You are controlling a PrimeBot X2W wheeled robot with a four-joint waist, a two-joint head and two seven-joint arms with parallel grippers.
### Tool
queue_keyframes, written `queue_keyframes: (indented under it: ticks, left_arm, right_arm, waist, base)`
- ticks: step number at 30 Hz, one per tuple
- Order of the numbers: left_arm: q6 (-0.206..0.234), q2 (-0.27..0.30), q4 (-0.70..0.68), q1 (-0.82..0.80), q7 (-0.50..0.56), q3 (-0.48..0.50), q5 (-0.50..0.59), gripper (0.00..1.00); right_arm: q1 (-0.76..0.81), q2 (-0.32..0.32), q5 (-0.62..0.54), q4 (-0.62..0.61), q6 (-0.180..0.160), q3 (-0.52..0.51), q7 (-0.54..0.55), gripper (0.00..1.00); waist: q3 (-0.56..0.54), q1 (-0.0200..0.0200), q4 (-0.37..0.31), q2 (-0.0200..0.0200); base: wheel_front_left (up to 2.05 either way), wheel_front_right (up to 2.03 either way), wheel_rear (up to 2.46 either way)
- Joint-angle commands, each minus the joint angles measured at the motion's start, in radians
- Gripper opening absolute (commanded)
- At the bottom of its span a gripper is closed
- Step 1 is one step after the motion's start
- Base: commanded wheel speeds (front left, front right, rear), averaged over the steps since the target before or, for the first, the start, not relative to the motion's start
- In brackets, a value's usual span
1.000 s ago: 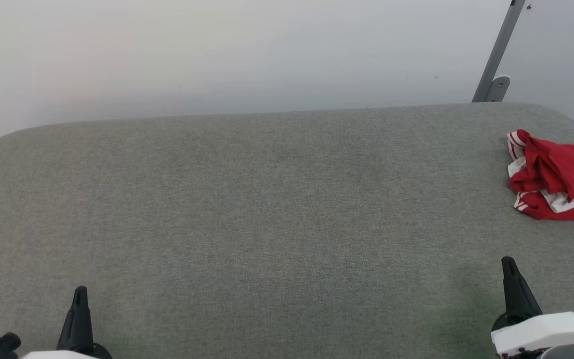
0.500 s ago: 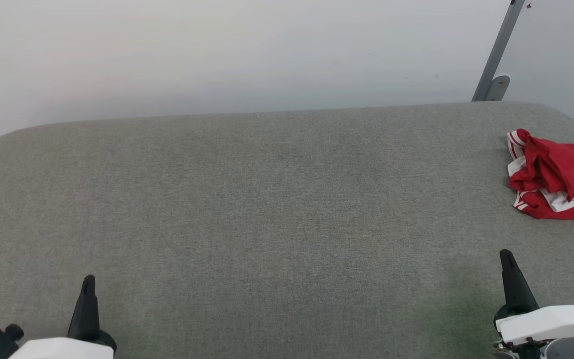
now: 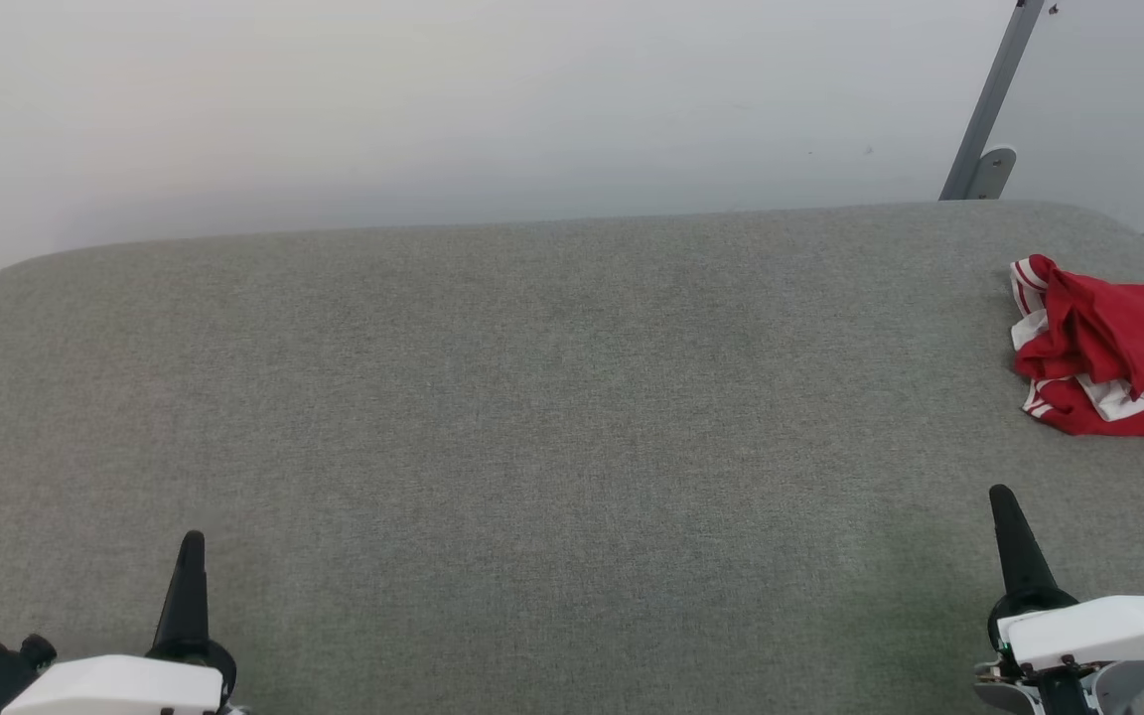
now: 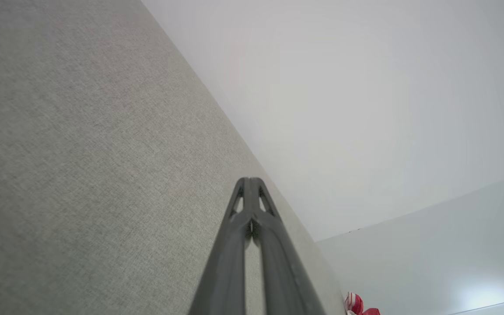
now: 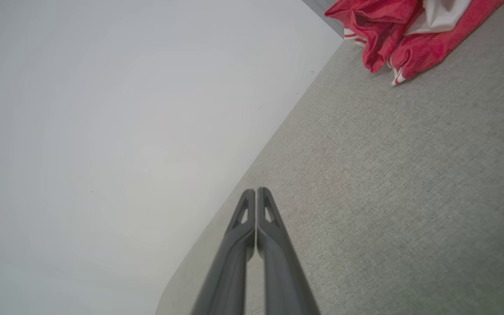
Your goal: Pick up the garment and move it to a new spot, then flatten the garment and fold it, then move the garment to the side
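The garment (image 3: 1113, 348), red with white striped trim, lies crumpled at the far right of the grey fabric surface (image 3: 532, 397), partly cut off by the head view's right edge. It also shows at the top right of the right wrist view as the red garment (image 5: 405, 30), and as a small red corner (image 4: 359, 306) at the bottom of the left wrist view. My left gripper (image 3: 192, 541) is at the lower left, shut and holding nothing. My right gripper (image 3: 1001, 495) stands at the lower right, shut and empty, well short of the garment.
A pale wall (image 3: 433, 99) rises behind the surface's far edge. A grey metal post with a bracket (image 3: 989, 119) stands at the back right. The surface's corners are rounded.
Both grippers have moved a little forward over the surface, away from the near edge. The garment has not moved.
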Motion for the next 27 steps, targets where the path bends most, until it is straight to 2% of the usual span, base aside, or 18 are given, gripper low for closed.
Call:
queue_keyframes:
  ticks: [1,27]
  left_arm:
    - [-0.002,0.003,-0.008,-0.028,0.007,0.001,-0.016,0.0]
    - [-0.004,-0.027,0.003,-0.075,0.076,-0.001,-0.236,0.0]
  right_arm:
    - [-0.022,-0.001,0.02,-0.015,0.0,-0.003,0.006,0.0]
    - [-0.05,0.013,0.249,-0.014,0.0,-0.01,0.066,0.0]
  waist:
    - [0.0,-0.0001,0.0,0.0]
    - [0.004,-0.0001,-0.002,0.0]
  base:
    - [0.0,0.0,0.0]
    - [0.0,0.0,0.0]
